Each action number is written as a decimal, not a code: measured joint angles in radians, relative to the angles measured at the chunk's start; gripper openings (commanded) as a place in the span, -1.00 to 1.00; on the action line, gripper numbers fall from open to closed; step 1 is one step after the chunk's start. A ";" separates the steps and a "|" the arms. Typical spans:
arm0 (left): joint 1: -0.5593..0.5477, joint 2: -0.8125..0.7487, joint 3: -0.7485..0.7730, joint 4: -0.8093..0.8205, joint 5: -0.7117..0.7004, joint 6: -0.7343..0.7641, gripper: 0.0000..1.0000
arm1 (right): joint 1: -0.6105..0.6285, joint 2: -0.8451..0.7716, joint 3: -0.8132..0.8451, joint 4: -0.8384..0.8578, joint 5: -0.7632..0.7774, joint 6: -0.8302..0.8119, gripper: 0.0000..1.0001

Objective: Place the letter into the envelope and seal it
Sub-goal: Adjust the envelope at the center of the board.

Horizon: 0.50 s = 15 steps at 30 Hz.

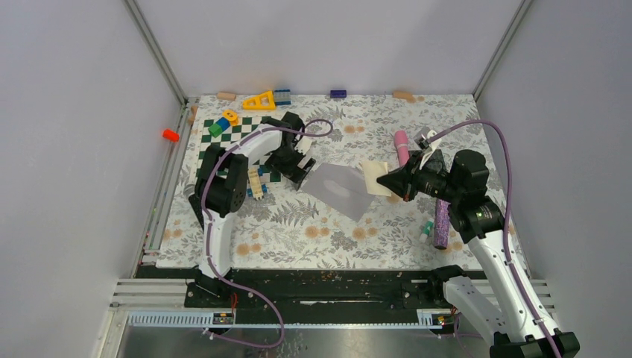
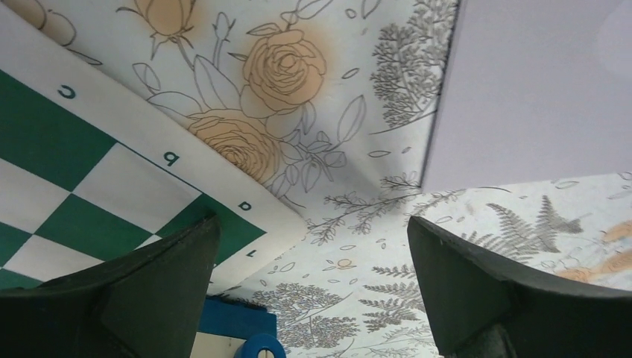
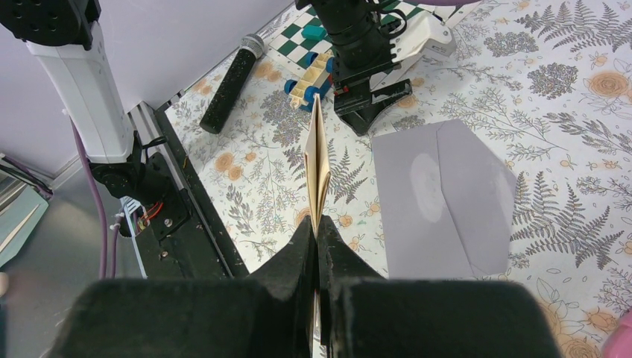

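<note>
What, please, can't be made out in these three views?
- Writing on the letter: edge-on in the shut right hand in the right wrist view; too small overhead.
- Most of the envelope: cut off by the left wrist view's top and right edges.
- The blue piece: cut by that view's bottom edge, beside the open left hand.

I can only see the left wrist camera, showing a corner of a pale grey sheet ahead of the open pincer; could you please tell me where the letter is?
Observer: The right pincer is shut on the cream folded paper letter.
Operator: Thank you. Is the envelope's flap open?
Observer: Yes; the pale grey-lavender paper envelope lies flat on the floral cloth, pointed flap unfolded.
Operator: Where is the letter relative to it?
Observer: From above, at the envelope's right end, opposite the left pincer.
</note>
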<state>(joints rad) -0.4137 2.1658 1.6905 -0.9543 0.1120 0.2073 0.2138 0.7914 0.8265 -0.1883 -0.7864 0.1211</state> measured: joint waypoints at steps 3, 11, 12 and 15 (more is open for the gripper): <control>0.002 -0.007 0.000 -0.002 0.043 -0.001 0.98 | 0.000 0.000 0.000 0.000 0.000 0.000 -1.00; -0.068 -0.065 0.018 0.014 0.074 0.000 0.97 | 0.000 0.000 0.000 0.008 0.000 0.000 -1.00; -0.087 -0.071 0.018 0.022 0.062 0.000 0.97 | 0.000 0.000 0.000 0.009 0.000 0.000 -1.00; -0.134 -0.082 0.017 0.049 0.016 0.002 0.97 | 0.000 0.000 0.000 0.013 0.000 0.000 -1.00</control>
<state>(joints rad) -0.5480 2.0842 1.7077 -0.9051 0.1280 0.2096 0.2138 0.7914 0.8261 -0.1753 -0.7860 0.1207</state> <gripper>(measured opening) 0.985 0.021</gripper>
